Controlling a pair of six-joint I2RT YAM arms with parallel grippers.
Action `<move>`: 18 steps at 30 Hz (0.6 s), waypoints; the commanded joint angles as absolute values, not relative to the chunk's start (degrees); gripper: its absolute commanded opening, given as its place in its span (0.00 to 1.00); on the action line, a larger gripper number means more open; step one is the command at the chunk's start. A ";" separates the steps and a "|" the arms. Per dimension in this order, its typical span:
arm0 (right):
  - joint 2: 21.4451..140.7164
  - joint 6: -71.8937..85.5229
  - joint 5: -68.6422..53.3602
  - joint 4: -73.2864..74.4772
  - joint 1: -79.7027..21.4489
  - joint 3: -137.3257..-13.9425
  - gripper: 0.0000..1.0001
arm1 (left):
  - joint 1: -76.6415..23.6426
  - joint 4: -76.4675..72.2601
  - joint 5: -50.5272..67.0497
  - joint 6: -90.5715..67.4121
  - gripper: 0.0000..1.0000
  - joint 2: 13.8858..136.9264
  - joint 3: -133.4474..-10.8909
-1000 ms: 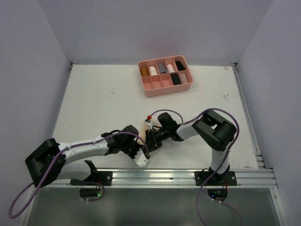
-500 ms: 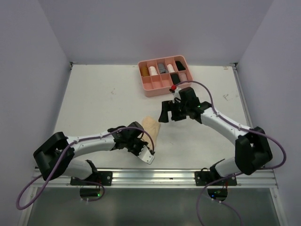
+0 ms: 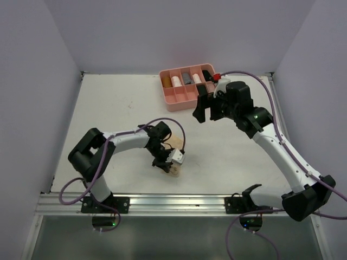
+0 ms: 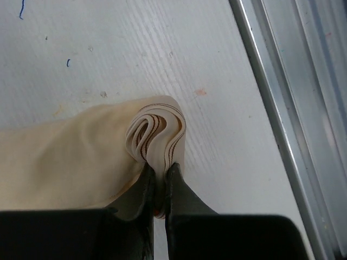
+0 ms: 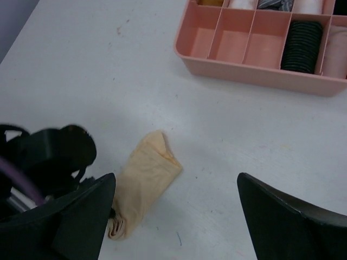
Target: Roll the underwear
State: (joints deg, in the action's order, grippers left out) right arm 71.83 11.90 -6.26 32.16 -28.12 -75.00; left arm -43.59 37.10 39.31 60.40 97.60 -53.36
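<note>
A second ago both claws were together over the pale tan underwear (image 3: 172,143) at the near middle of the table (image 3: 108,108). Since then the right claw (image 3: 205,108) has let go and swung up and away. It now hangs with its jaws spread wide and empty, just near of the pink tray (image 3: 179,105).

The left claw (image 4: 159,173) has turned on the spot. It is pinched shut on one end of the garment, where the cloth bunches into a small spiral of folds. The rest of the cloth trails flat on the table.

The handover looks finished, so the rolling now seems to fall to the left claw only for the moment. The roll is barely begun.

The tray holds several rolls (image 3: 187,78) in its compartments.

No brand, label or writing can be read anywhere.
</note>
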 commanded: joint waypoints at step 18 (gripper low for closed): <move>65.99 -4.45 -3.01 35.26 -62.54 -59.69 0.63 | -33.31 60.12 38.32 59.06 0.01 128.58 -67.76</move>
State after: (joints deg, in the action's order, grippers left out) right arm 62.46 1.87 -9.02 38.35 -57.14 -62.67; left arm -33.36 64.49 59.94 54.96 122.63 -70.63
